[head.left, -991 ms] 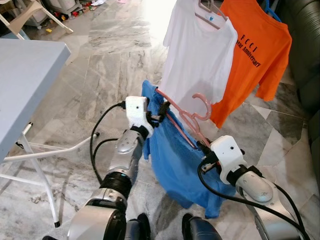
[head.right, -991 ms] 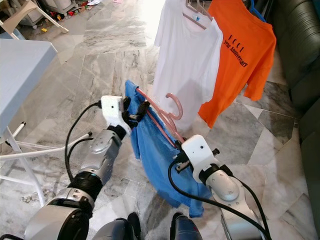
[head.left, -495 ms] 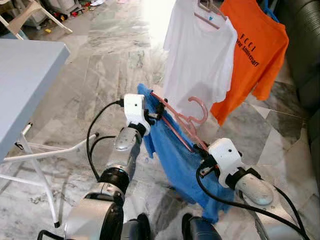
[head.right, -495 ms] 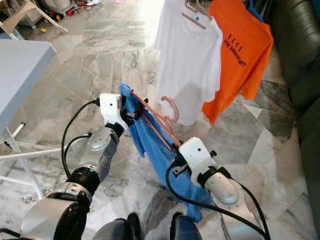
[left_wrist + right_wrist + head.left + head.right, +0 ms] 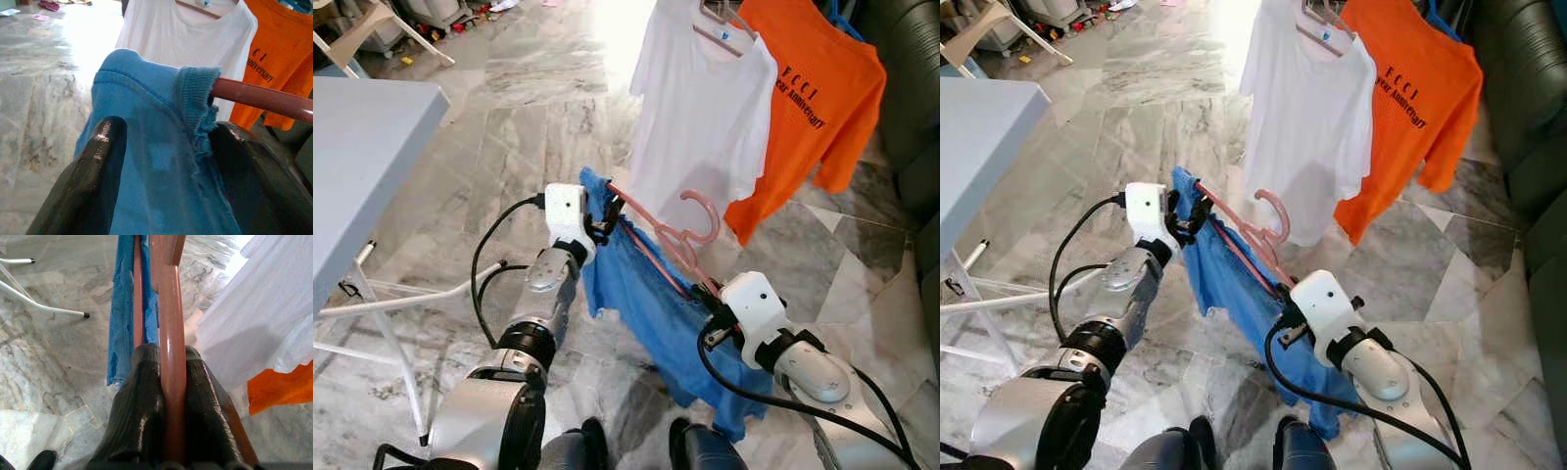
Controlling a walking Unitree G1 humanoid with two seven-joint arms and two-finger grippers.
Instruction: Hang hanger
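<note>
A pink hanger (image 5: pixel 698 210) carries a blue T-shirt (image 5: pixel 641 290) and is held tilted between both arms above the marble floor. My left gripper (image 5: pixel 607 210) is at the hanger's higher, left end. In the left wrist view its fingers (image 5: pixel 85 183) are open on either side of the shirt's shoulder fabric (image 5: pixel 161 142), with the pink hanger bar (image 5: pixel 264 98) coming out of it. My right gripper (image 5: pixel 702 292) is shut on the lower end of the hanger. In the right wrist view the hanger bar (image 5: pixel 171 357) runs between its fingers (image 5: pixel 139 401).
A white T-shirt (image 5: pixel 700 108) and an orange T-shirt (image 5: pixel 818 98) hang on hangers just beyond the held hanger. A grey folding table (image 5: pixel 362 147) stands at the left, its white legs (image 5: pixel 401 299) spreading over the floor. A dark sofa (image 5: pixel 915 88) is at the right.
My left gripper has moved a little to the left with the shirt's shoulder, and the hanger's hook has shifted left with it. The right gripper has hardly moved.
</note>
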